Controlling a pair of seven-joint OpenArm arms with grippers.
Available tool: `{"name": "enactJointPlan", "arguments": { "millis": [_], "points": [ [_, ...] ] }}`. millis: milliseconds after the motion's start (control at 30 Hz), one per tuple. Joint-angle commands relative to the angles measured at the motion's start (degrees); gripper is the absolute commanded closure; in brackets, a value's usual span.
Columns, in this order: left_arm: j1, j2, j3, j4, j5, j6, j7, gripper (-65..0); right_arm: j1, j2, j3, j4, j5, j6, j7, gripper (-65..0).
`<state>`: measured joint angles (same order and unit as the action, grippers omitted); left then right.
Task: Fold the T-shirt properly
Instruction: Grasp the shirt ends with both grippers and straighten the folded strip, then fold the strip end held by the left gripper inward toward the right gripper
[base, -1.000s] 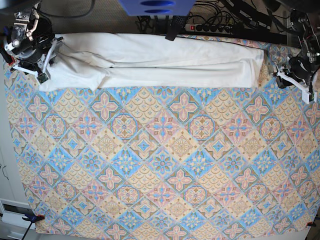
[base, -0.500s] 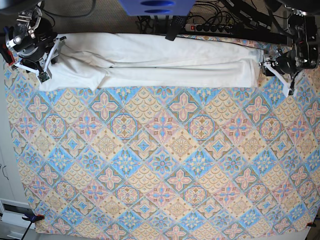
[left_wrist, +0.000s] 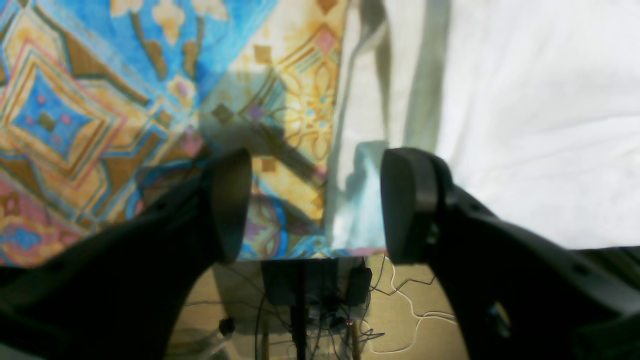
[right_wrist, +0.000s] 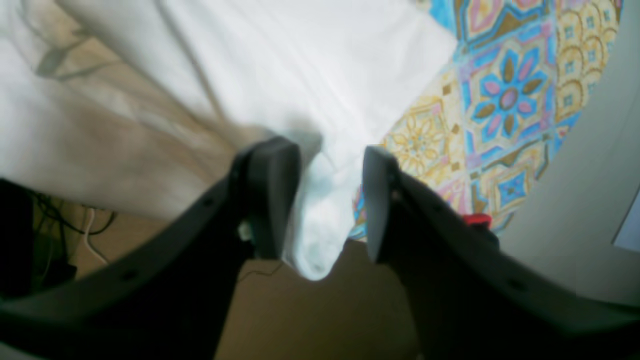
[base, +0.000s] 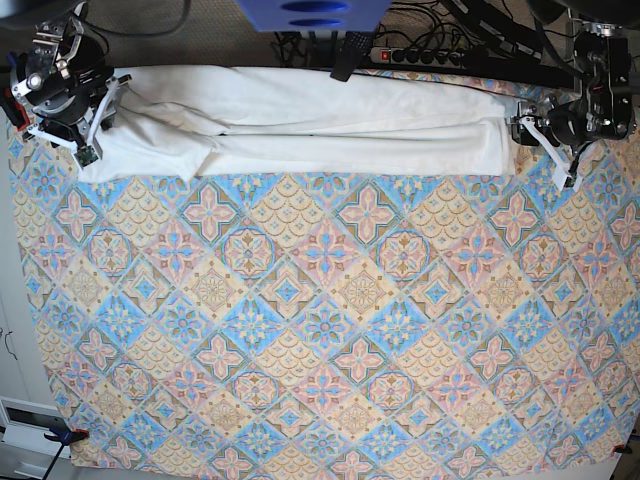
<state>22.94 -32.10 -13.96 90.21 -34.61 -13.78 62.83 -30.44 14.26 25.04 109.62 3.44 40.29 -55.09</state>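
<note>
The white T-shirt (base: 330, 125) lies folded into a long strip along the table's far edge. My right gripper (base: 98, 118) sits at the strip's left end. In the right wrist view a bunched corner of the T-shirt (right_wrist: 317, 235) hangs over the table edge between the part-open jaws of the right gripper (right_wrist: 320, 197). The cloth touches one finger (right_wrist: 272, 195), and a slit of tablecloth shows beside the other. My left gripper (base: 540, 150) is at the strip's right end. In the left wrist view, the left gripper (left_wrist: 320, 205) stands part open astride the shirt's edge (left_wrist: 350, 200).
A patterned tablecloth (base: 320, 330) covers the table. Behind the far edge run a power strip (base: 420, 55) and cables, and cables also lie on the floor (left_wrist: 400, 300) below. An orange clamp (base: 65, 435) grips the cloth at the near left corner.
My left gripper has moved left to the shirt's right end and opened wider. The right gripper shifted slightly toward the far edge, then held still.
</note>
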Motion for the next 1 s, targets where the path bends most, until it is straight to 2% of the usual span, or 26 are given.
{"name": "enactJointPlan", "arguments": {
  "millis": [0, 200, 367, 600, 667, 733, 833, 967],
  "points": [
    [-0.1, -1.1, -0.2, 0.8, 0.0, -0.2, -0.3, -40.4, 0.1, 0.7, 0.4, 1.0, 0.3, -0.3, 0.6, -24.0],
    [-0.7, -0.4, 3.5, -0.8, -0.1, -0.2, -0.5, -40.5, 0.1, 0.7, 0.4, 1.0, 0.3, -0.3, 0.6, -24.0],
    [-3.0, 1.4, 3.7, -5.5, 0.0, -0.2, -0.4, -40.5, 0.1, 0.7, 0.4, 1.0, 0.3, -0.3, 0.6, -24.0],
    [-2.9, 3.2, 3.7, -5.5, -1.3, -0.4, -0.4, -39.5, 0.1, 0.7, 0.4, 1.0, 0.3, -0.3, 0.6, -24.0],
    [-2.9, 3.8, 3.5, -5.5, -3.5, -2.2, -0.4, -35.9, 0.1, 0.7, 0.4, 1.0, 0.3, -0.3, 0.6, -24.0],
    [-2.9, 3.8, 3.4, -5.5, -5.7, -4.4, -0.4, -27.5, 0.1, 0.7, 0.4, 1.0, 0.3, -0.3, 0.6, -24.0],
    [-3.2, 3.8, 3.2, -5.7, -6.8, -5.6, -0.5, -13.7, 0.1, 0.7, 0.4, 1.0, 0.3, -0.3, 0.6, -24.0],
    [-3.2, 3.8, -1.0, -5.9, -6.5, -6.3, -1.7, -11.5, 0.1, 0.7, 0.4, 1.1, 0.3, -0.3, 0.6, -24.0]
  ]
}}
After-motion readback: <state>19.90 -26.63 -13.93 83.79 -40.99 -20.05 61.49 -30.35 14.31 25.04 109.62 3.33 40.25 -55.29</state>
